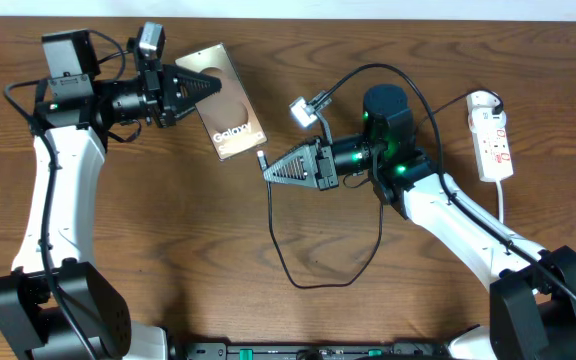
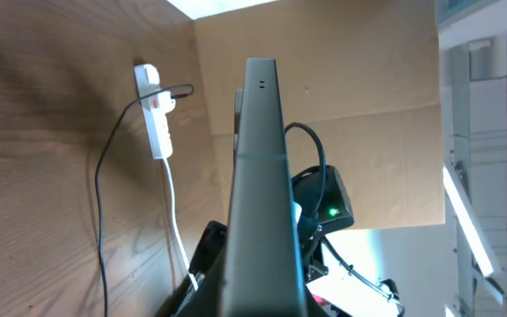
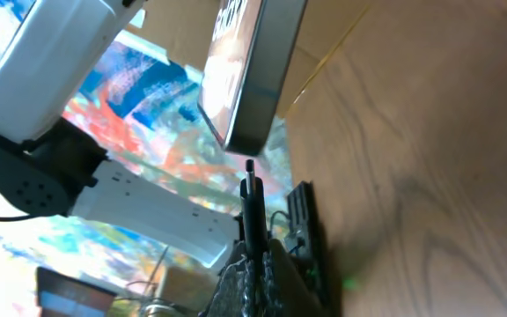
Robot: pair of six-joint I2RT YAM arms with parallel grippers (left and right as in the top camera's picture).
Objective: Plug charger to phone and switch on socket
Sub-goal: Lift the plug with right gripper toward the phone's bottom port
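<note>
Right wrist view: the right gripper [image 3: 252,264] is closed on the charger [image 3: 250,185], whose plug tip sits just short of the phone [image 3: 258,79], at its lower edge and not yet inserted. The left gripper [image 1: 200,86] clamps the phone's opposite end. The socket [image 1: 492,135] lies well apart from the phone; plugging and switching both remain.

Bronze phone [image 1: 230,108] raised at a tilt, black charger [image 1: 298,285] tip near its lower end, white socket [image 1: 492,136] well apart
</note>
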